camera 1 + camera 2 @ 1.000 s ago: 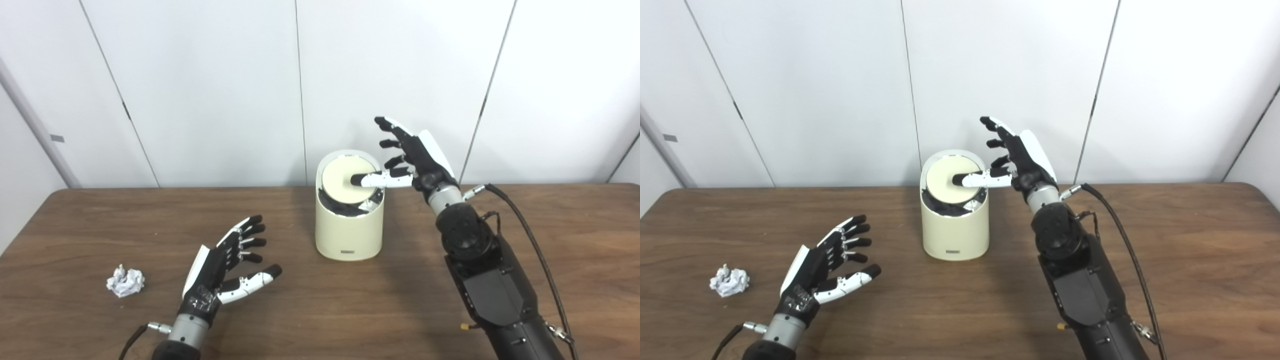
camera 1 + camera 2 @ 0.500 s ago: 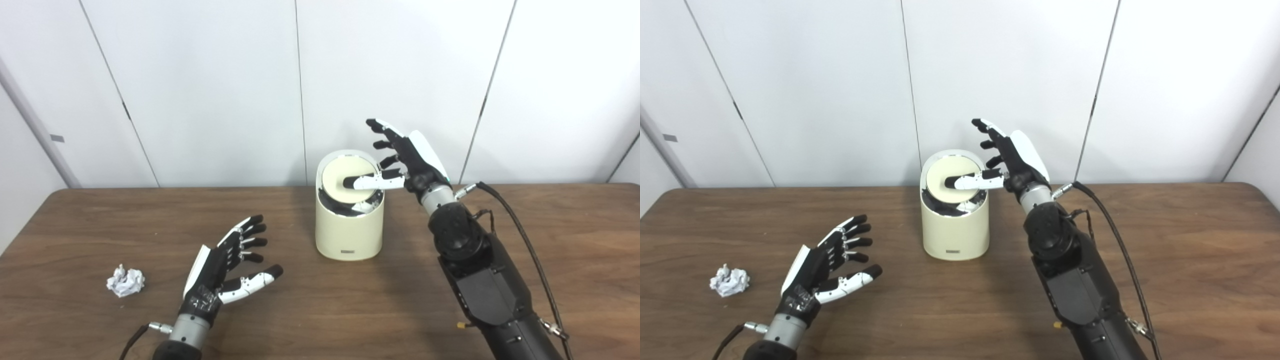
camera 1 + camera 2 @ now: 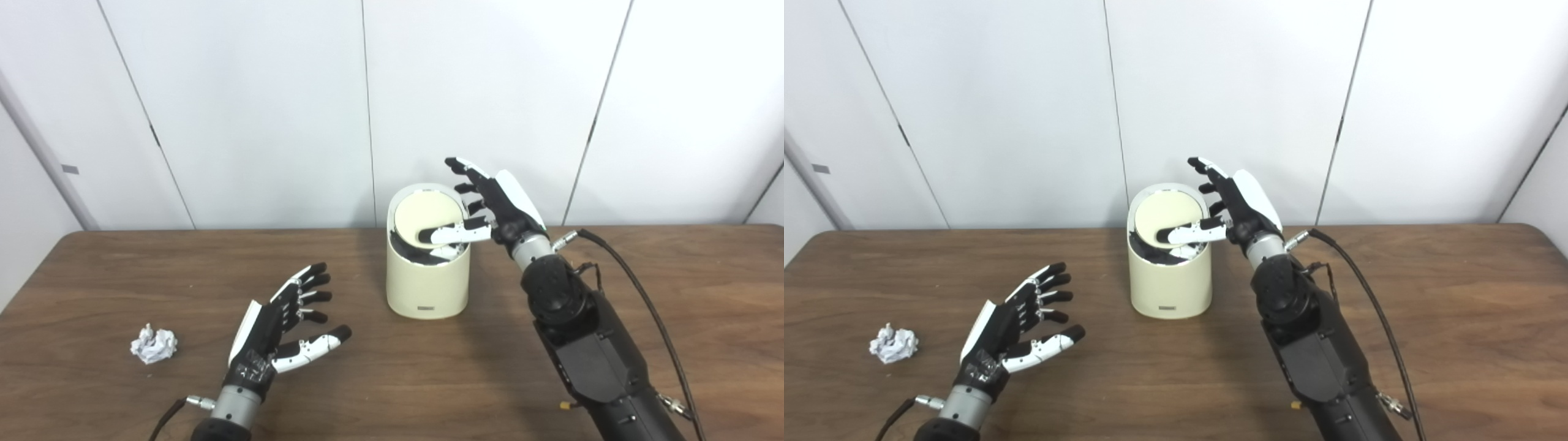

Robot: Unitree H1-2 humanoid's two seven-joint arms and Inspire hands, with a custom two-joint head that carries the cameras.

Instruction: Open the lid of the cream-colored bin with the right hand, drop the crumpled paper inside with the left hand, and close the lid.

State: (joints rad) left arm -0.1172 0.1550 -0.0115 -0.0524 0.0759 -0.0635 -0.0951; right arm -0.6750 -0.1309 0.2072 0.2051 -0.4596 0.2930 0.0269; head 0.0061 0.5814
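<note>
At the near edge of a brown wooden table (image 3: pixel 429 380), the robot's left hand (image 3: pixel 278 331) hovers at about 7 o'clock from the centre, palm turned inward, fingers spread and thumb out, holding nothing. A crumpled paper (image 3: pixel 153 345) lies on the tabletop at 9 o'clock from that hand, well apart from it and untouched. The right forearm (image 3: pixel 588 349), black with a cable (image 3: pixel 649 312) looping along its outer side, rises from the 5 o'clock corner toward the middle of the table. Farther back, the cream-colored bin (image 3: pixel 427 282) stands upright near the table's far edge, at roughly 12 o'clock from the centre. Its round lid (image 3: pixel 425 219) is shut, and a glossy black band shows along the bin's front rim, with the right hand's white thumb mirrored in it. The right hand (image 3: pixel 493 205) is held at 3 o'clock from the bin's top, fingers fanned apart and raised, gripping nothing; only its thumb (image 3: pixel 450 233) reaches across and presses on the lid's near right part. White wall panels (image 3: pixel 245 110) stand behind.
</note>
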